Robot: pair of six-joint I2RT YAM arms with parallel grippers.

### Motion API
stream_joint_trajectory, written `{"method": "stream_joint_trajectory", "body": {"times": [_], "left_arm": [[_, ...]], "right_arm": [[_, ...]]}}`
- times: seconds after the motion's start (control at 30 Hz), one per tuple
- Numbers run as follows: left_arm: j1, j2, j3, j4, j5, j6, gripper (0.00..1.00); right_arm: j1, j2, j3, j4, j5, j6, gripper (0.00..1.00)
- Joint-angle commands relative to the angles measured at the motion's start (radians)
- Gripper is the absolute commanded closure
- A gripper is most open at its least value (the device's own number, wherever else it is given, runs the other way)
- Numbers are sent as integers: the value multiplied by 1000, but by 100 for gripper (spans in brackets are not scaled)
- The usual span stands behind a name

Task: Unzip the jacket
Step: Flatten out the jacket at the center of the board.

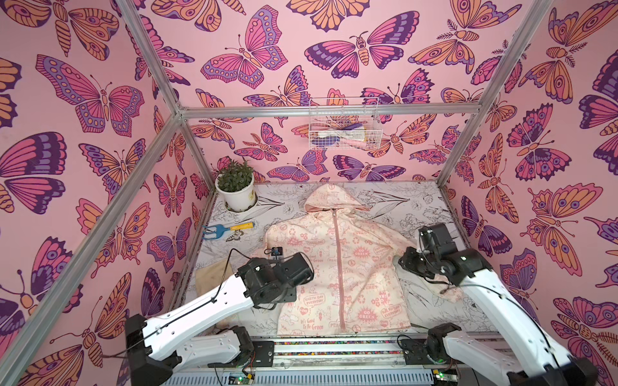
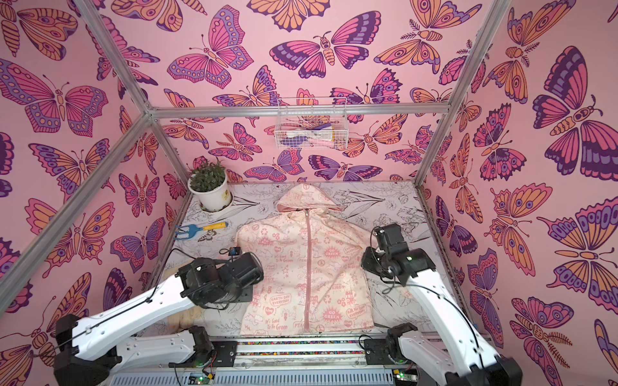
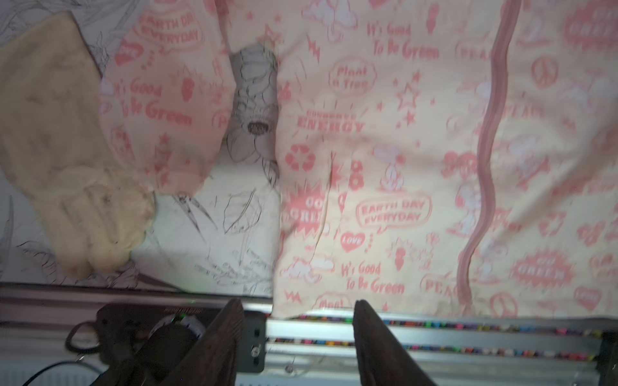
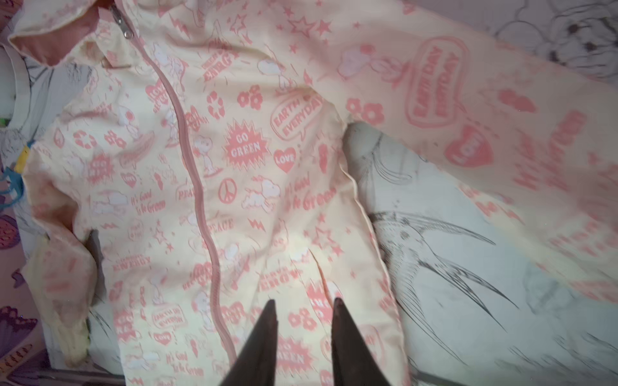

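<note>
Lying flat mid-way on the bench [image 1: 424, 214], the jacket [image 1: 334, 267] is face up: hood toward the far edge, hem at the near edge. The pink zipper [image 4: 197, 187] is closed, with its pull [image 4: 126, 31] up at the collar. Left pincer [image 3: 297, 302]: fingers well apart, empty, by the jacket's left side, tips toward the hem corner and near-edge rail [image 3: 434, 331]. Right pincer [image 4: 304, 300]: narrower gap, empty, by the right sleeve, aimed across the front. Fabric contact: can't tell.

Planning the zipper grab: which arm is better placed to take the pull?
Probably right: the right gripper is open above the jacket with the zipper pull at the collar in its wrist view. The left gripper faces the hem.
</note>
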Motion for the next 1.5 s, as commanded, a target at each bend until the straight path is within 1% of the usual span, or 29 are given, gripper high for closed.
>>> {"method": "stream_joint_trajectory", "body": {"times": [0.0,0.07,0.17,0.23,0.3,0.33,0.37,0.4,0.43,0.5,0.57,0.6,0.67,0.8,0.9,0.93,1.0,1.07,1.17,1.27,1.4,1.47], "left_arm": [[195,45,-49,326,126,253,48],[286,112,-30,405,169,322,51],[384,287,47,428,257,394,53],[419,395,102,431,303,426,55],[436,489,154,446,323,446,57],[442,539,180,456,334,455,57],[451,583,210,463,348,460,58],[456,618,232,471,358,467,59],[461,660,261,480,366,476,60],[467,724,317,482,376,495,61],[469,776,369,491,384,519,62],[468,787,380,506,390,529,63],[469,801,378,564,405,544,65],[469,800,320,711,415,562,71],[469,801,281,786,435,584,72],[469,803,265,806,438,590,73],[469,811,243,843,456,608,73],[469,827,234,857,472,621,73],[469,847,230,862,496,634,73],[469,847,212,881,505,636,73],[469,838,187,902,512,628,73],[469,836,174,909,512,622,73]], "right_arm": [[-40,180,82,200,-51,-64,78],[-76,306,155,198,-60,-101,81],[-132,435,213,224,-81,-119,81],[-164,518,240,225,-84,-139,80],[-191,579,271,223,-73,-165,79],[-206,607,296,203,-68,-186,76],[-219,629,321,164,-62,-210,69],[-226,638,345,132,-54,-230,62],[-230,634,365,96,-34,-249,57],[-230,591,383,35,-1,-262,49],[-232,528,388,-49,84,-229,49],[-236,499,384,-78,94,-219,49],[-252,428,357,-115,55,-201,49],[-273,293,240,-140,-2,-124,51],[-299,203,130,-128,21,-58,53],[-320,183,96,-112,42,-38,55],[-377,165,41,-54,32,-19,56],[-445,190,24,-8,29,-23,58],[-511,301,79,7,15,-88,64],[-522,421,147,12,8,-132,70],[-521,545,148,86,-41,-133,86],[-521,590,134,124,-37,-123,91]]}}
